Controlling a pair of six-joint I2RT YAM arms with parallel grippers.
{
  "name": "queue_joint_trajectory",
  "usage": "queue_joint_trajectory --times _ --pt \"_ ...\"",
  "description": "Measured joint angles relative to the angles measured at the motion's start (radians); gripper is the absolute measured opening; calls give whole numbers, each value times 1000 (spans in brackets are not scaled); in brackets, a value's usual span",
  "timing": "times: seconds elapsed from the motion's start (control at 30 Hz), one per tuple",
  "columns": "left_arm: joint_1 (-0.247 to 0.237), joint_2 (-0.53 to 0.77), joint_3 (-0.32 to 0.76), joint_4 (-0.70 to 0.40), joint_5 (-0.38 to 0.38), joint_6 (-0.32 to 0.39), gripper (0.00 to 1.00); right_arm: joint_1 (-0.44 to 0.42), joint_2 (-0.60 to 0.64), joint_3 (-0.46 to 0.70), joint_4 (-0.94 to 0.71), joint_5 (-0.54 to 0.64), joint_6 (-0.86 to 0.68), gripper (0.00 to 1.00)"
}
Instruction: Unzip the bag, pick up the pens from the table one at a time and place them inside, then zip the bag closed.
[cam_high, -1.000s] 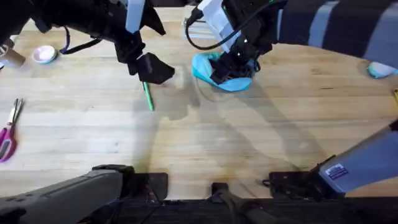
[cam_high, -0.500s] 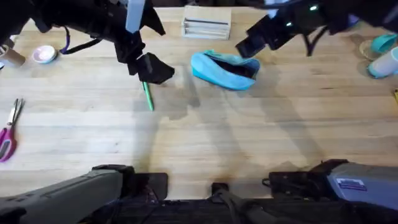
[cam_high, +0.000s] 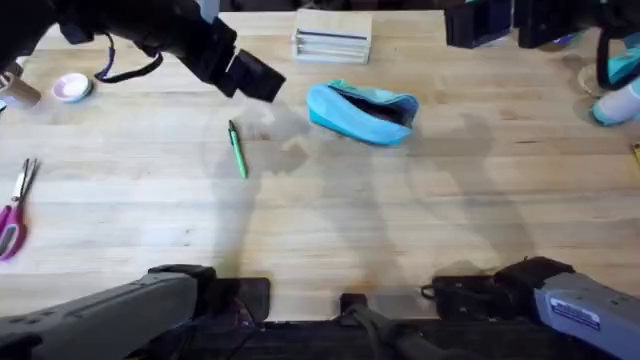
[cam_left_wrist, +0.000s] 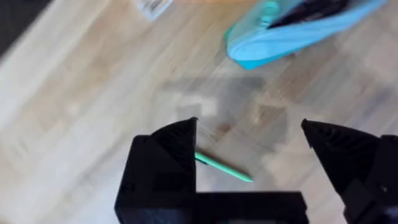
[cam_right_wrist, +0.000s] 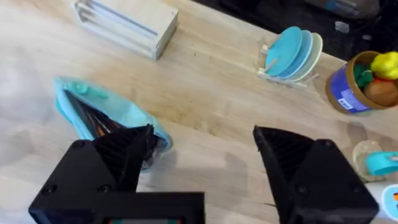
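A white stacked box (cam_high: 332, 43) sits at the far side. Pink-handled scissors (cam_high: 14, 208) lie near the left edge. A small pink and white dish (cam_high: 71, 88) sits at the far left. Blue round plates (cam_right_wrist: 293, 51) stand in a rack.

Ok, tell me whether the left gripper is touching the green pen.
Apart. In the overhead view the left gripper is up beyond the pen, bare table between them.

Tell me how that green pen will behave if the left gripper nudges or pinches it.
The green pen is thin and apparently round, lying flat on the bare table, so a sideways nudge would probably roll it. It looks light and rigid; the open left gripper should pinch across its middle to limit pivoting.
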Motion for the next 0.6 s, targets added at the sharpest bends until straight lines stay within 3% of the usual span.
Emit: queue_joint_trajectory --times 0.1,0.17,0.4,0.6 --pt "0 0 0 -1 -46 -194 993 -4 -19 0 0 0 39 999" --pt "0 0 0 -2 -54 -274 993 -5 -22 0 -1 0 57 999" --pt "0 0 0 -58 -81 -409 993 -14 -21 0 -2 0 89 998" --pt "0 27 0 -125 -205 -616 993 -18 -21 0 -2 0 103 998"
